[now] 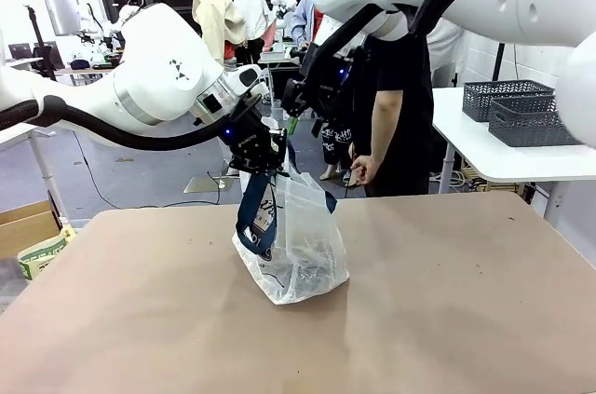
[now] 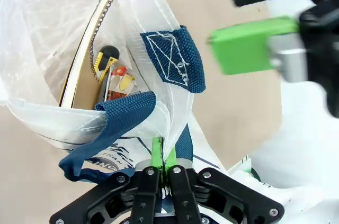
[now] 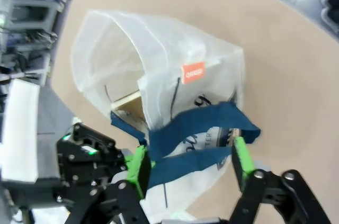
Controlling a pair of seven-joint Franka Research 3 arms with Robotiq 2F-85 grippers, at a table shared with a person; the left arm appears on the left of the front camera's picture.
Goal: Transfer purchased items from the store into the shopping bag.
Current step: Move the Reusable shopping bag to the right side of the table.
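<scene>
The shopping bag (image 1: 298, 250), translucent white with navy straps, stands on the brown table. My left gripper (image 1: 258, 150) holds it up, shut on its rim by a strap (image 2: 162, 156). Inside the bag lie purchased items: a flat brown box (image 2: 85, 62), a yellow and black tool and a small red and yellow packet (image 2: 114, 73). My right gripper (image 1: 312, 101) hovers just above the bag's mouth. Its jaws stand open (image 3: 189, 160), with nothing between the green pads. Its pads (image 2: 246, 49) also show in the left wrist view.
A person in black (image 1: 396, 87) stands at the far side of the table. Two dark grey lattice baskets (image 1: 521, 107) sit on a white side table at the right; whether one is the store I cannot tell. Cardboard boxes (image 1: 28, 226) stand on the floor at the left.
</scene>
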